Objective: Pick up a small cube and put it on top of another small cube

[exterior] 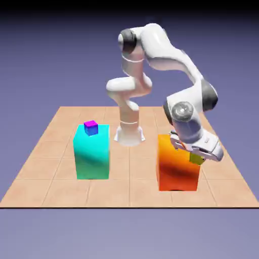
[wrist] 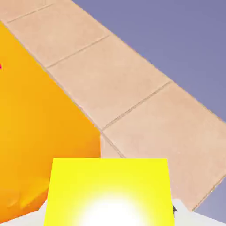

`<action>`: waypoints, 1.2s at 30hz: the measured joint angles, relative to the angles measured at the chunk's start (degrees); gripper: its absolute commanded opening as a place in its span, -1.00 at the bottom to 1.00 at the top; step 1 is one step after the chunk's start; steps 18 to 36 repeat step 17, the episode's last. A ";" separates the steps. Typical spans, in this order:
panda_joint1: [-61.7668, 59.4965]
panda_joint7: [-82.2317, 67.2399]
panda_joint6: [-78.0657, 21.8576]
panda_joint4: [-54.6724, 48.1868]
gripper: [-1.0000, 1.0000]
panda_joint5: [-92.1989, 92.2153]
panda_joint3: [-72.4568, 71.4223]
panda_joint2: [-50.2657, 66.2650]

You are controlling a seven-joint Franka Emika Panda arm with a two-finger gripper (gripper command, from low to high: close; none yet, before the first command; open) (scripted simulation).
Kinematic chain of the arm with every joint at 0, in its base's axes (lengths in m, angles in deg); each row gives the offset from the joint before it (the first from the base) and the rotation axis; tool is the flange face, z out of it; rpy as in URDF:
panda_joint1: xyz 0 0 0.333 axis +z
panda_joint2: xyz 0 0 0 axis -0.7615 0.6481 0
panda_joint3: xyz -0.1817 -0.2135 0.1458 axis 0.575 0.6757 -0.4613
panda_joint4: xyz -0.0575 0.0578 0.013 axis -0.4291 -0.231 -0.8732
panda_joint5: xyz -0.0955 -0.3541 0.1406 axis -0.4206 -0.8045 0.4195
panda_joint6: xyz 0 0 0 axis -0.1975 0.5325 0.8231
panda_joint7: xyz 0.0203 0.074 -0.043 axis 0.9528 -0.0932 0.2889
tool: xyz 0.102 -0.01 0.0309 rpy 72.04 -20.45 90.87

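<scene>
Cyan, standing toward the exterior view's left: big block [exterior: 92, 157]. Bearing on top: small two-toned cube [exterior: 91, 128], showing magenta above and blue on the sides, probably serving as the target. Standing to the right, nearer the camera than the arm's base [exterior: 129, 135]: orange block [exterior: 177, 169], shading to red lower down. Showing at the top right corner of this block, under the hand: yellow cube [exterior: 198, 158], plain-faced. Closing on opposite sides of it: gripper [wrist: 109, 216], jaws gripping the yellow cube, fingertips largely hiding behind it in the hand view. Whether resting on the orange block or hanging just clear: not possible to tell.

Handling, by judgement: probably weighing little, feeling stiff rather than soft, not seeming fragile. Possibly slipping or turning if being pinched near an edge; best being held by two opposite flat sides, at mid-height, leaving the underside free for setting down squarely.
</scene>
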 measured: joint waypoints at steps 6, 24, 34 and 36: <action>-4.18 -3.40 -9.95 5.14 -1.00 -5.36 -2.14 -12.46; -1.27 -4.72 -6.36 10.78 1.00 -5.34 -3.18 -14.21; -1.27 -4.72 -6.36 10.78 1.00 -5.34 -3.18 -14.21; -1.27 -4.72 -6.36 10.78 1.00 -5.34 -3.18 -14.21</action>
